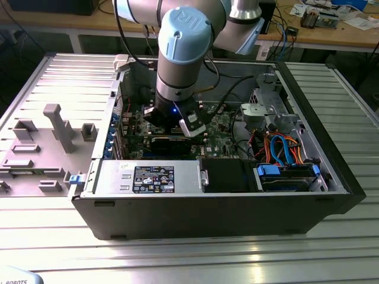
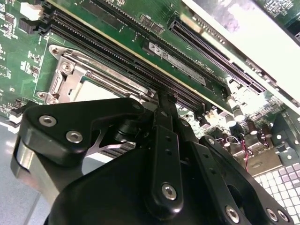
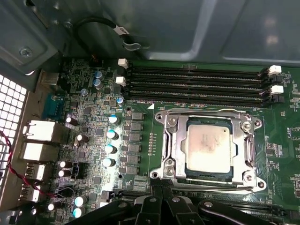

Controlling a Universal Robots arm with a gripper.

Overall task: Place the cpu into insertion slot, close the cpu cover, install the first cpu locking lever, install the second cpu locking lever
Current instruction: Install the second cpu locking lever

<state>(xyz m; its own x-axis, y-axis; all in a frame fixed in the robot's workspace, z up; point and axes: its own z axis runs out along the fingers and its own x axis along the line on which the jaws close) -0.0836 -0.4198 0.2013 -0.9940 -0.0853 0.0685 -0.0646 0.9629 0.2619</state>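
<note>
In the first wrist view the cpu (image 3: pixel 206 147) lies flat in the insertion slot (image 3: pixel 206 175), its dull silver top facing up. The cpu cover (image 3: pixel 175 140) is folded down around it, and the chip shows through the cut-out. A thin metal lever (image 3: pixel 213 189) runs along the socket edge nearest my gripper (image 3: pixel 161 190). The black fingers stand together at that edge, with nothing seen between them. In the second wrist view the gripper (image 2: pixel 164 99) touches down beside the cover (image 2: pixel 70 77) and the cpu (image 2: pixel 93 91). In the exterior view the gripper (image 1: pixel 169 124) reaches down into the open computer case.
Long black memory slots (image 3: pixel 197 82) run just beyond the socket. A row of capacitors (image 3: pixel 110 147) stands to one side. A long black card (image 1: pixel 172 142), the power supply (image 1: pixel 148 177) and a drive cage with blue cables (image 1: pixel 284 157) crowd the case. Grey fixtures (image 1: pixel 59 127) stand at the exterior view's left.
</note>
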